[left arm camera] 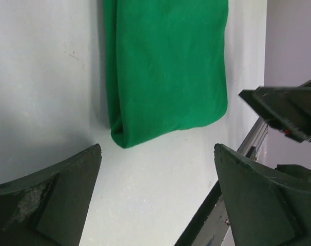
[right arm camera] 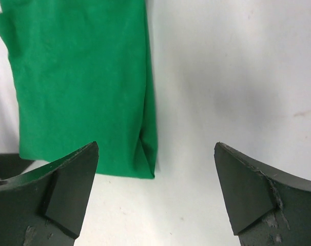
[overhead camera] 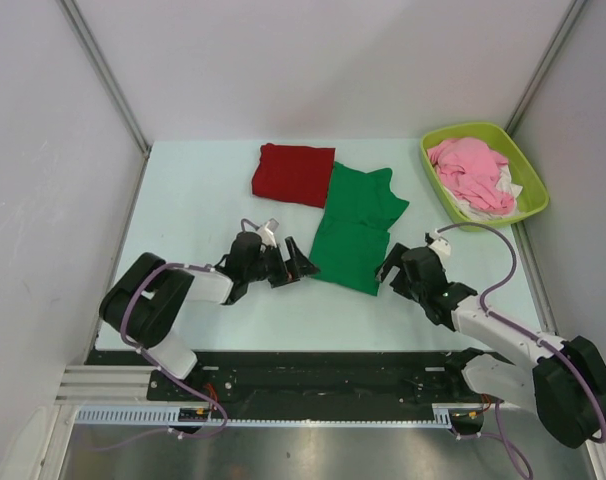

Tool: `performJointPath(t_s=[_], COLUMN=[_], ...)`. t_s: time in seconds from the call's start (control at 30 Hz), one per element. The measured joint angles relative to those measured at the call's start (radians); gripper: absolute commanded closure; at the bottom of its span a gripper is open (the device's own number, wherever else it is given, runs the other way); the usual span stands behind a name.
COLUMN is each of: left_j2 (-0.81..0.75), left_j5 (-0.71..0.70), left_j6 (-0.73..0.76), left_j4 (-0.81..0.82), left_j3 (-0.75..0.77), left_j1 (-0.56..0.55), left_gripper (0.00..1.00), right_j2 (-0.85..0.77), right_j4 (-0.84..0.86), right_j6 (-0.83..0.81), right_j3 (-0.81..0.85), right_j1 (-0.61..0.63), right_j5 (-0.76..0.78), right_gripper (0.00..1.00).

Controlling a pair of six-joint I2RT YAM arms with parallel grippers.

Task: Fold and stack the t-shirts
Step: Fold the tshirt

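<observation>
Left gripper [overhead camera: 291,262] and right gripper [overhead camera: 391,268] hang wide open and empty, one off each near corner of the green t-shirt [overhead camera: 355,230]. It lies as a long narrow strip, so I judge the crosswise fold is in hand: both must drop, pinch those corners and carry the hem up together. The dark red t-shirt [overhead camera: 293,174] sits folded, touching its far left corner.
</observation>
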Motion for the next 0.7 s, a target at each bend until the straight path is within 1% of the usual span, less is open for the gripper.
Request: performJointPath(t_s=[0.1, 0.17, 0.2, 0.23, 0.3, 0.33, 0.37, 0.4, 0.47, 0.5, 0.6, 0.7], left_j2=[0.033, 0.056, 0.068, 0.078, 0.095, 0.107, 0.118, 0.129, 0.150, 0.161, 0.199, 0.203], left_j5=[0.005, 0.008, 0.010, 0.010, 0.010, 0.008, 0.011, 0.011, 0.016, 0.013, 0.026, 0.033], left_j6=[-0.006, -0.007, -0.010, -0.013, -0.011, -0.013, -0.014, -0.012, -0.020, -0.014, -0.024, -0.023], left_j4=[0.056, 0.087, 0.101, 0.113, 0.130, 0.137, 0.146, 0.153, 0.168, 0.166, 0.180, 0.193], left_j3=[0.002, 0.010, 0.014, 0.018, 0.022, 0.023, 0.025, 0.027, 0.028, 0.028, 0.025, 0.024], left_j1=[0.000, 0.000, 0.000, 0.000, 0.000, 0.000, 0.001, 0.001, 0.002, 0.002, 0.004, 0.004], left_gripper=[0.02, 0.04, 0.07, 0.17, 0.25, 0.32, 0.37, 0.52, 0.71, 1.00, 1.00, 1.00], right_j2=[-0.010, -0.016, -0.017, -0.018, -0.018, -0.018, -0.018, -0.018, -0.016, -0.013, 0.007, 0.036], right_j4=[0.000, 0.003, 0.003, 0.003, 0.008, 0.009, 0.010, 0.013, 0.015, 0.017, 0.032, 0.061], right_j6=[0.018, 0.031, 0.035, 0.040, 0.049, 0.051, 0.055, 0.060, 0.065, 0.068, 0.078, 0.096], right_j3=[-0.029, -0.039, -0.041, -0.042, -0.042, -0.042, -0.042, -0.042, -0.042, -0.042, -0.043, -0.050], right_j1=[0.022, 0.037, 0.045, 0.052, 0.064, 0.069, 0.074, 0.077, 0.080, 0.080, 0.085, 0.089], right_j5=[-0.014, -0.023, -0.025, -0.027, -0.028, -0.029, -0.029, -0.029, -0.029, -0.029, -0.029, -0.030], right_gripper=[0.00, 0.00, 0.00, 0.00, 0.00, 0.00, 0.00, 0.00, 0.00, 0.00, 0.02, 0.05])
